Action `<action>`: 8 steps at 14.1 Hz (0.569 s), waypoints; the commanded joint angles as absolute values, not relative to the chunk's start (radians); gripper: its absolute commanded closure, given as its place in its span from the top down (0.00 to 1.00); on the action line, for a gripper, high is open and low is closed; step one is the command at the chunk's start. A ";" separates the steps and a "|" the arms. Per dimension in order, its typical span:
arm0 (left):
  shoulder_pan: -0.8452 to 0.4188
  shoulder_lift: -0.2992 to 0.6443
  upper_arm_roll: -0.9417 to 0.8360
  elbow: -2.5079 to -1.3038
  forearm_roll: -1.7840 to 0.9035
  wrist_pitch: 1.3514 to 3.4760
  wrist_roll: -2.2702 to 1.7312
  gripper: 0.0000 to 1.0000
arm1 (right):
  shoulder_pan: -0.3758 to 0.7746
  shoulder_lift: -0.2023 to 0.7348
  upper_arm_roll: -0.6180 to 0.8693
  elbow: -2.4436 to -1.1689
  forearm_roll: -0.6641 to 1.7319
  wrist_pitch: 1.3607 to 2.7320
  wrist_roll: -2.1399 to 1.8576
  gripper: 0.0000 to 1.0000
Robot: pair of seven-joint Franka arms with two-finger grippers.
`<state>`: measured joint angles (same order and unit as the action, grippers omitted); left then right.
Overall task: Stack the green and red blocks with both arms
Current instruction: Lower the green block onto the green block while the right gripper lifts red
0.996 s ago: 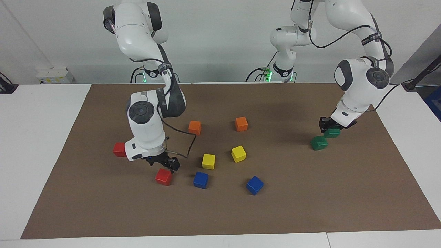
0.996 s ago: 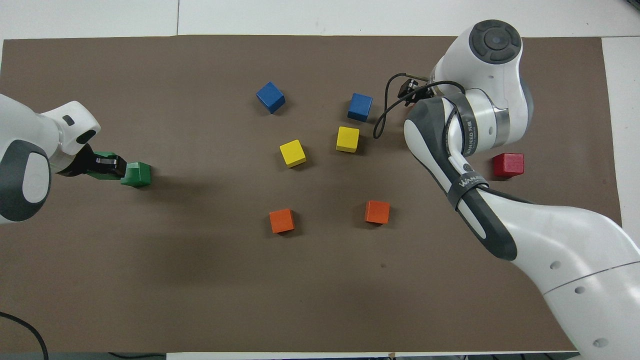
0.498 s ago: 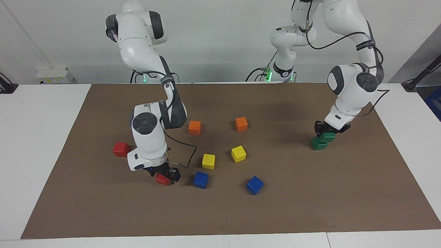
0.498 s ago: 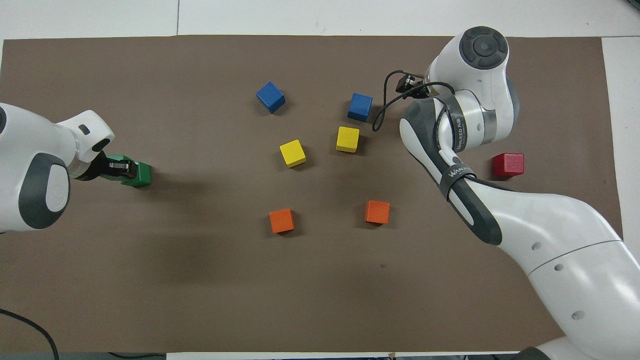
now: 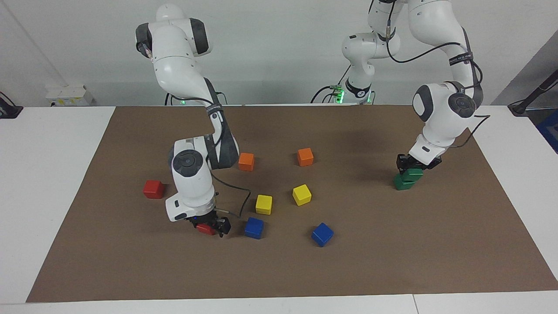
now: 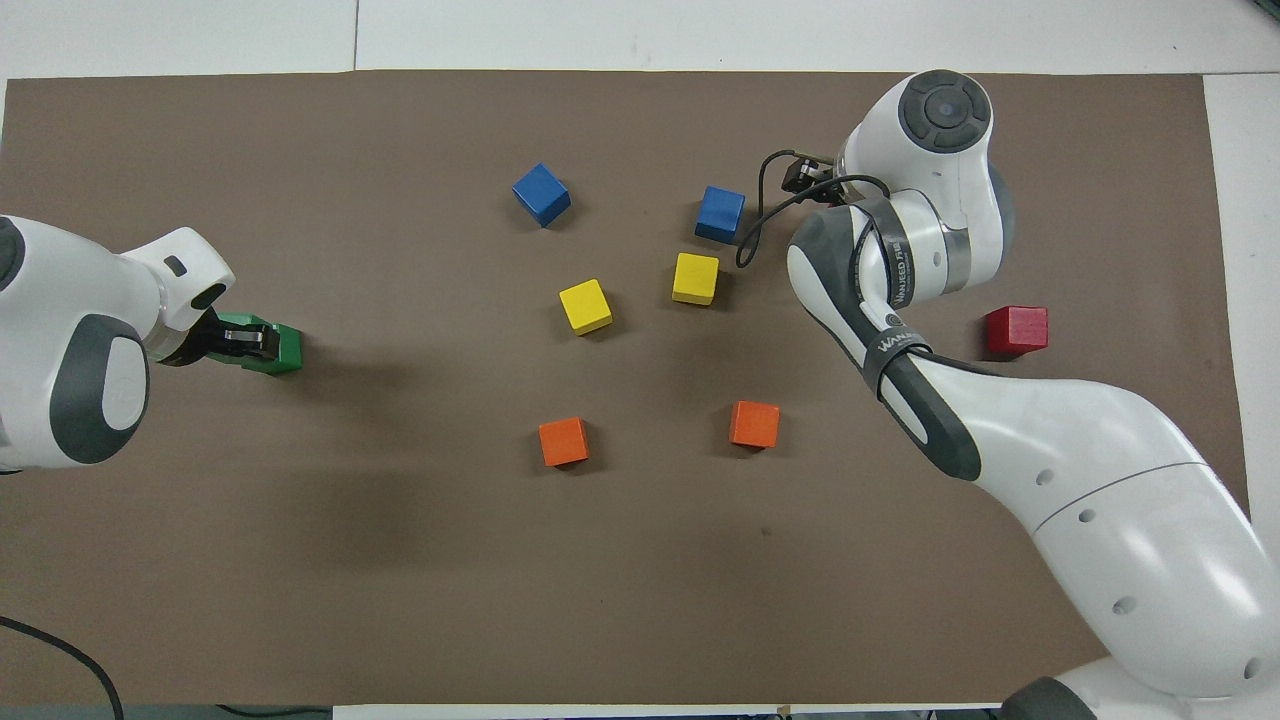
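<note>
The right arm's grey band (image 6: 893,300) read "WANNEED". A brown mat (image 5: 392,253) covered the white table. The left gripper (image 5: 410,167) clamped a glossy dark green cube (image 5: 413,173) atop a second green cube (image 5: 402,183). The right gripper (image 5: 208,227), jaws spread, straddled a half-hidden red cube (image 5: 204,228); another red cube (image 5: 153,189) sat apart.

From overhead you lose the red block (image 5: 204,228) under the right arm (image 6: 900,250) entirely (only the facing view shows it), and the left hand (image 6: 240,340) covers most of the upper green block (image 6: 245,325).
</note>
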<state>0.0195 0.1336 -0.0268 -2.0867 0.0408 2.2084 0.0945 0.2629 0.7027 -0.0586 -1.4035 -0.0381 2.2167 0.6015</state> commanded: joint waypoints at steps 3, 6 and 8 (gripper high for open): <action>0.023 0.136 -0.026 -2.117 0.026 2.255 0.092 0.00 | 0.258 0.690 -0.052 -1.474 -0.051 2.273 0.569 0.26; 0.023 0.143 -0.026 -2.117 0.026 2.258 0.095 0.21 | 0.262 0.673 -0.052 -1.517 -0.040 2.286 0.569 0.00; 0.021 0.143 -0.025 -2.117 0.026 2.260 0.092 0.88 | 0.259 0.669 -0.052 -1.514 -0.041 2.270 0.558 0.00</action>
<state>0.0197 0.1457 -0.0260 -2.1013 0.0407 2.2325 0.0941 0.2649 0.6884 -0.0576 -1.4669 -0.0382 2.2605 0.5827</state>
